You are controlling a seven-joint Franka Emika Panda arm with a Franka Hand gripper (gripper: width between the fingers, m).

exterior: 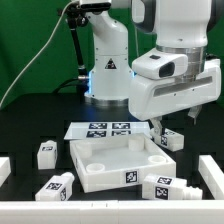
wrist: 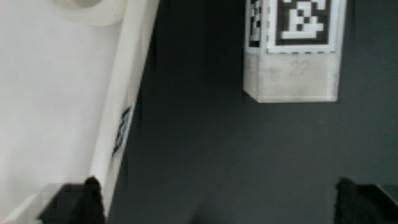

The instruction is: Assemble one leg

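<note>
Hovering wide open and empty, the tool (exterior: 175,124) hangs just short of the leg (exterior: 170,140), not touching.

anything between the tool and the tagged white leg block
No: the wrist view shows only bare black tabletop between the tool and the chunky white plastic leg.

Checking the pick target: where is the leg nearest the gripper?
The leg lies just off the tray's rim on the exterior view's right, by that end of the marker board, beyond the open gripper.
</note>
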